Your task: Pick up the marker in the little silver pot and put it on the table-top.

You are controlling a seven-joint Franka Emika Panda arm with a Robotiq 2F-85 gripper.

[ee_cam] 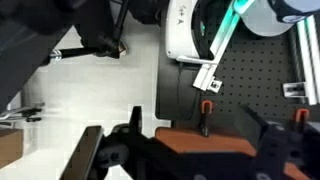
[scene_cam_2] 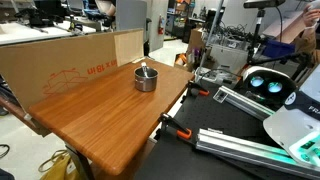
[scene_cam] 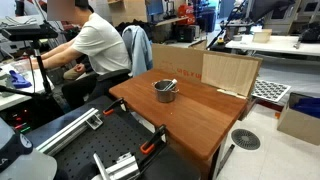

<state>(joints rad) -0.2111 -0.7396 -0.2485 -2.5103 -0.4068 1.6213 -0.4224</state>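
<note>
The little silver pot (scene_cam: pixel 166 92) stands upright near the middle of the reddish-brown table-top (scene_cam: pixel 195 118); both show in both exterior views, the pot (scene_cam_2: pixel 146 79) on the table-top (scene_cam_2: pixel 100 112). The white marker (scene_cam: pixel 170 85) leans inside the pot, with its end above the rim (scene_cam_2: pixel 143 70). My gripper (ee_cam: pixel 195 115) shows only in the wrist view. Its two dark fingers are spread wide with nothing between them. It hangs over a corner of the table-top (ee_cam: pixel 205 143), far from the pot. The pot and marker are out of the wrist view.
A pale upright board (scene_cam: pixel 230 72) and a cardboard sheet (scene_cam_2: pixel 60 62) stand along the table's far edge. Orange clamps (ee_cam: pixel 206 103) grip the table edge by a black perforated plate (ee_cam: pixel 250 70) with metal rails. A person (scene_cam: pixel 95 45) sits at a desk nearby.
</note>
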